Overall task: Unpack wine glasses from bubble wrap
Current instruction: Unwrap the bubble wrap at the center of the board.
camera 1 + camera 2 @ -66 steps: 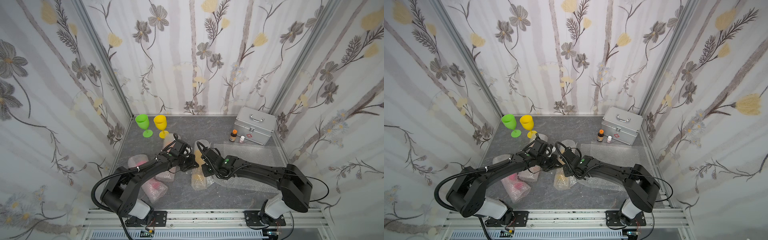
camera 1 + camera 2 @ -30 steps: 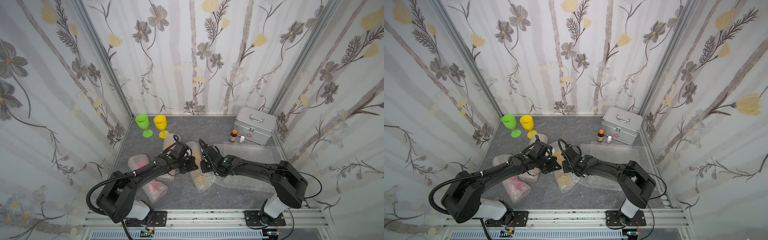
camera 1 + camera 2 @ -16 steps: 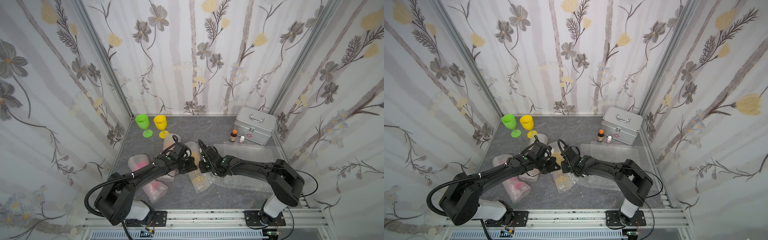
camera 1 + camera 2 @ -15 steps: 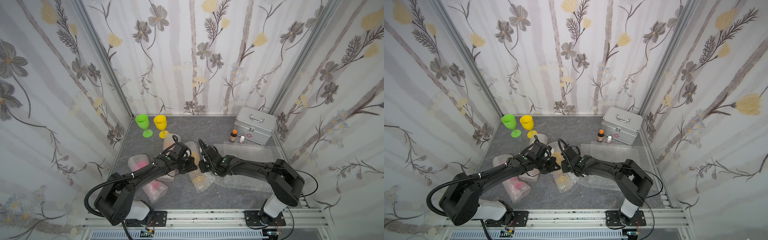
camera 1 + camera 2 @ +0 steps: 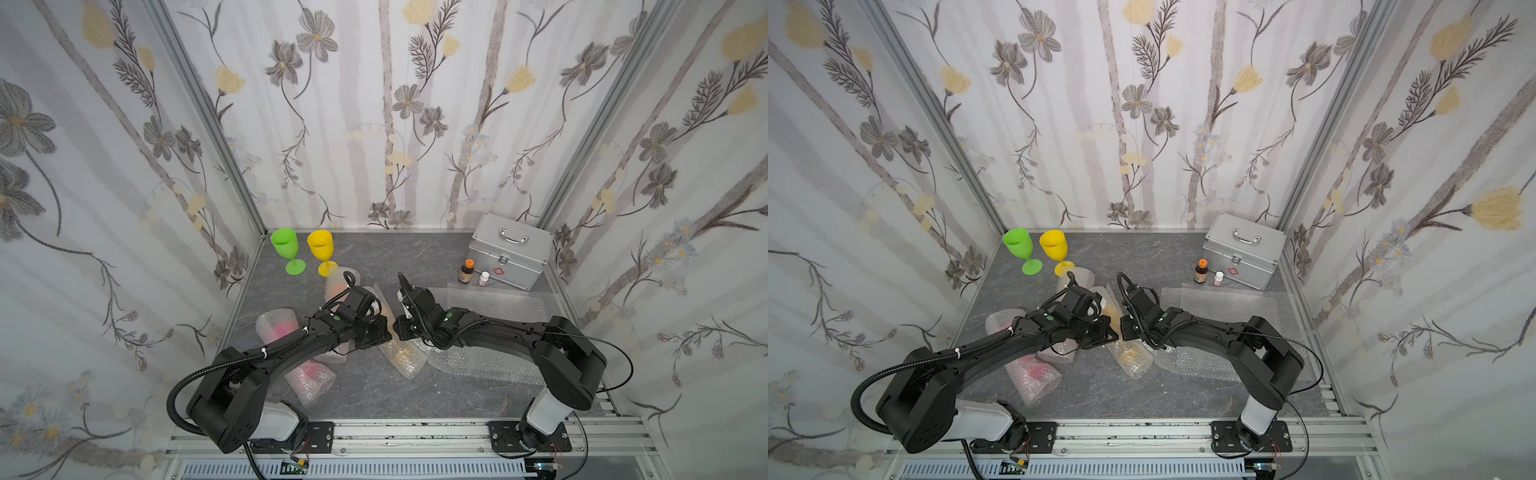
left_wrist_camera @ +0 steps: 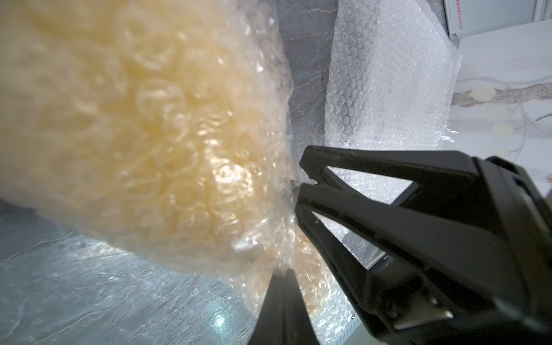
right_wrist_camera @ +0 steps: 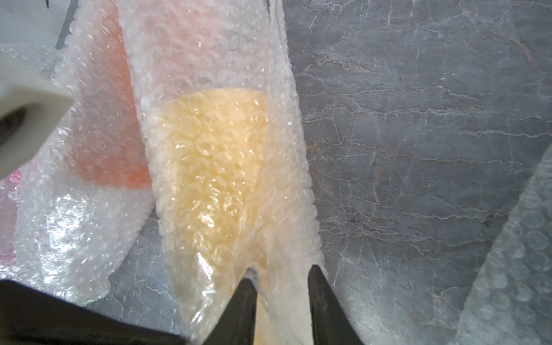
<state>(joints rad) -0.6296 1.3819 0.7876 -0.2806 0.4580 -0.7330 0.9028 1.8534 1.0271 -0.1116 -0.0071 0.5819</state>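
l gripper [image 6: 280, 286]: jaws fully closed, tips pinching film at edge of bubble-wrap tube [image 5: 405, 357]. r gripper [image 7: 282, 277]: narrow gap, jaws at same tube's side, about mid-length, at 3 o'clock of l gripper. amber-yellow goblet [image 7: 215, 155] is inside tube, near ctr of table [image 5: 415, 257]. lime green goblet [image 5: 286, 249] and yellow goblet [image 5: 321, 249]: upright, unwrapped, at 11 o'clock. flat bubble-wrap sheet [image 5: 490, 299] at 3 o'clock.
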